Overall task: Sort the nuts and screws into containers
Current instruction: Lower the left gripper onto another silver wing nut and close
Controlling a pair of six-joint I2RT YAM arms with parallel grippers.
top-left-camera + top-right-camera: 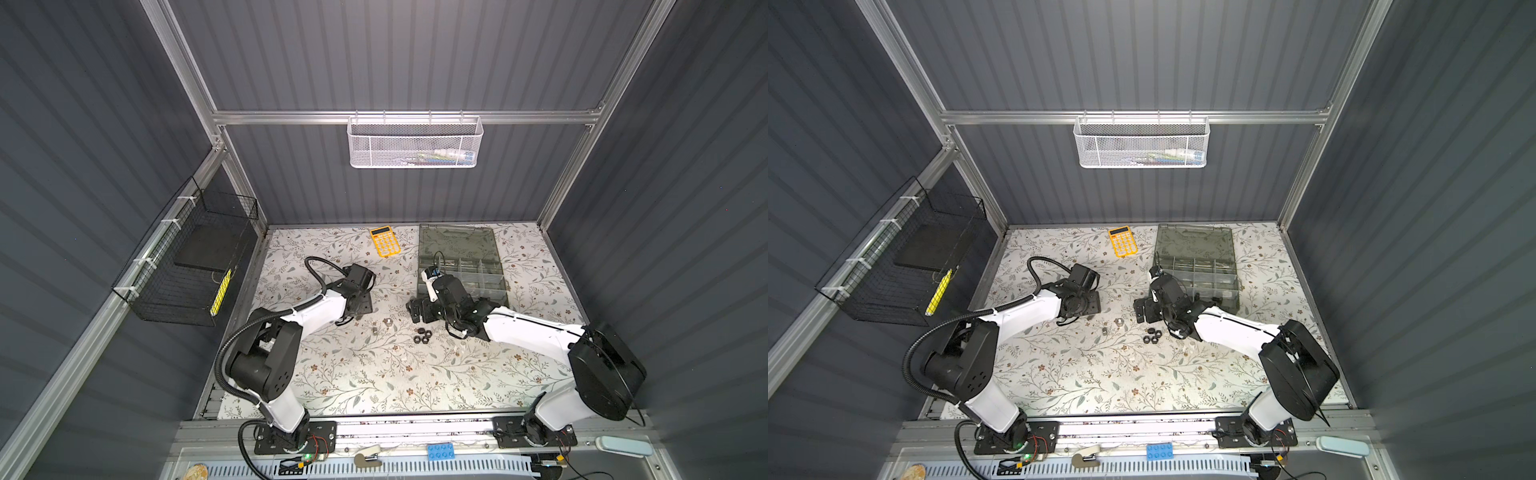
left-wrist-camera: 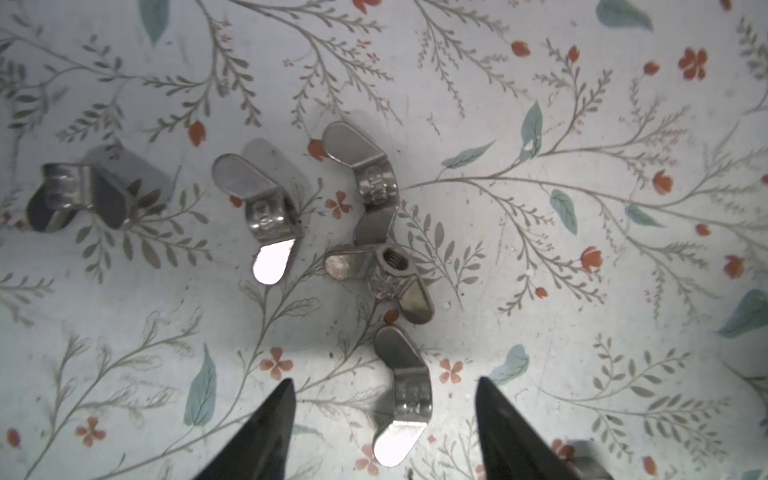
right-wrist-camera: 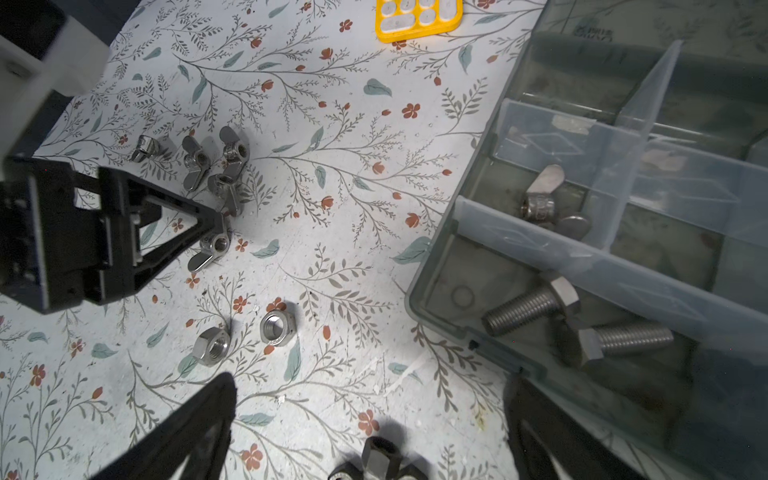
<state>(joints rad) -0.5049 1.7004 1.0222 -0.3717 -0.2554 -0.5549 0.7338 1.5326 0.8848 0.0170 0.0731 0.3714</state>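
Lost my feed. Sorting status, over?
Left gripper open, straddling a wing nut. Right gripper open, empty. Two screws, second wing nut in organizer box. Neighbour nuts crowd close.

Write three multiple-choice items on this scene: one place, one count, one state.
1. The calculator lies: A) on the table, left of the box; B) inside the box; C) at the table's near edge.
2. Bolts in the box's corner compartment, right wrist view: A) one; B) two; C) four.
3. The wing nut between the fingers of the left end effector is: A) lifted; B) in the box; C) lying on the table, ungripped.
Answers: 1 A, beside the open lid in both top views; 2 B, two silver bolts lie there; 3 C, gaps show either side.
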